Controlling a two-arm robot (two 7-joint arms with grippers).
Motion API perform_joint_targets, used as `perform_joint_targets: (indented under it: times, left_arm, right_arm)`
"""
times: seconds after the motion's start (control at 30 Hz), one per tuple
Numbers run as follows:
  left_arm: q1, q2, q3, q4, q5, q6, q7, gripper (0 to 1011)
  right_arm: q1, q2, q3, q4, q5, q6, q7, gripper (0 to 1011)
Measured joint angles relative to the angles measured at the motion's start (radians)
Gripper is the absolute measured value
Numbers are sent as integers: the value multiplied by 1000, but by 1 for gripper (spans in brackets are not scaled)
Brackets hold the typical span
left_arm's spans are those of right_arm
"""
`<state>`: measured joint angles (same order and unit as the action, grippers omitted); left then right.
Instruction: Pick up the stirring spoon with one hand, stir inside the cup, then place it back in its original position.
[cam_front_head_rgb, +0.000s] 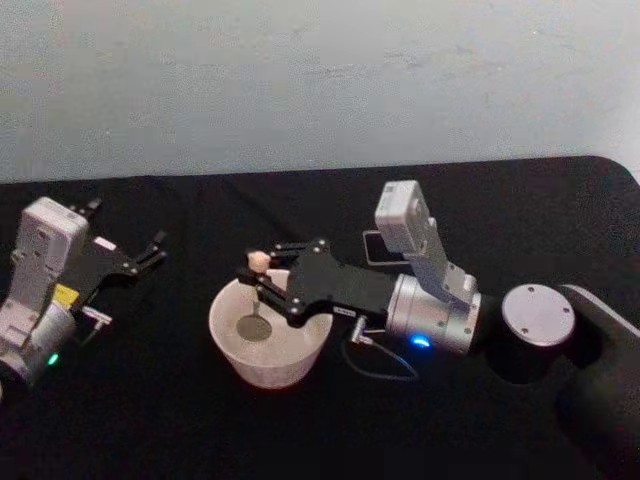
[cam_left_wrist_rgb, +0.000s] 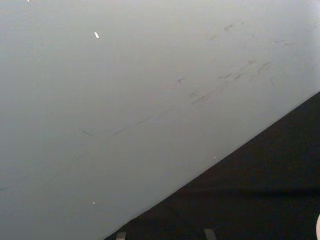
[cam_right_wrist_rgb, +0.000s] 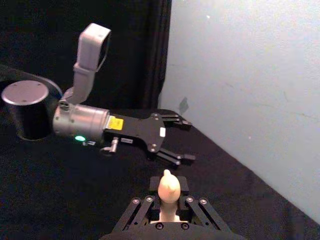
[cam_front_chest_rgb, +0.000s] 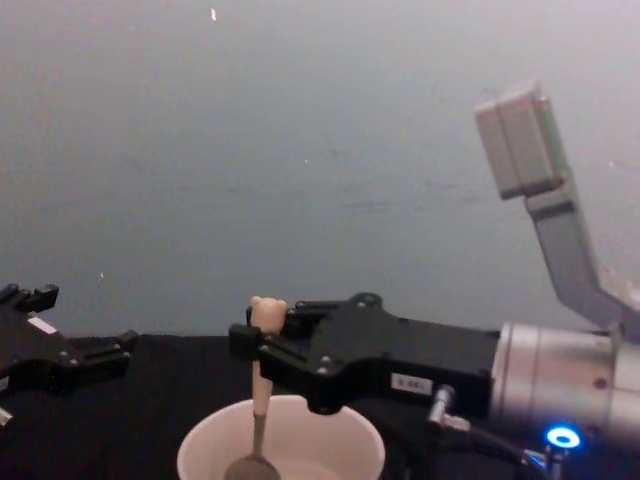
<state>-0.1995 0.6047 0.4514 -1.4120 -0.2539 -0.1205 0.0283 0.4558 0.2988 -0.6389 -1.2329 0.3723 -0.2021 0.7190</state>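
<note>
Over cup (cam_front_head_rgb: 262, 368), right gripper (cam_front_head_rgb: 262, 268) around spoon (cam_front_chest_rgb: 260, 380)

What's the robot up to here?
The right gripper is closed on the handle of the spoon, holding it upright with the bowl end down inside the cup. This looks like the stirring step, and the spoon has not yet been put back. The left gripper hangs open over the left side of the black table, clear of the cup and idle.
</note>
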Motion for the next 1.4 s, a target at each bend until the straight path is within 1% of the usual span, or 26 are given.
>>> perform_joint_targets:
  times: [0.1, 0.2, 0.37, 0.6, 0.83, 0.97, 1.13, 1.23, 1.4]
  left_arm:
    - [0, 0, 0, 0, 0, 0, 0, 1001]
    - [0, 0, 0, 0, 0, 0, 0, 1001]
    - [0, 0, 0, 0, 0, 0, 0, 1001]
    - [0, 0, 0, 0, 0, 0, 0, 1001]
    - [0, 0, 0, 0, 0, 0, 0, 1001]
    - [0, 0, 0, 0, 0, 0, 0, 1001]
    - [0, 0, 0, 0, 0, 0, 0, 1001]
    - [0, 0, 0, 0, 0, 0, 0, 1001]
    - [0, 0, 0, 0, 0, 0, 0, 1001]
  right_arm:
    - [16, -14, 0, 28, -8, -6, -9, 188]
    - [26, -20, 4, 44, -14, -9, -18, 188]
    - [29, -17, 16, 52, -19, -10, -28, 188]
    - [12, 8, 36, 27, -20, -8, -37, 188]
    - [-26, 43, 46, -29, -7, 4, -27, 188]
    - [-45, 57, 45, -59, 3, 12, -17, 188]
    - [-56, 62, 34, -78, 8, 17, -5, 188]
    - [-55, 56, 24, -78, 8, 20, -2, 188]
    - [-37, 31, 10, -52, 9, 21, 0, 188]
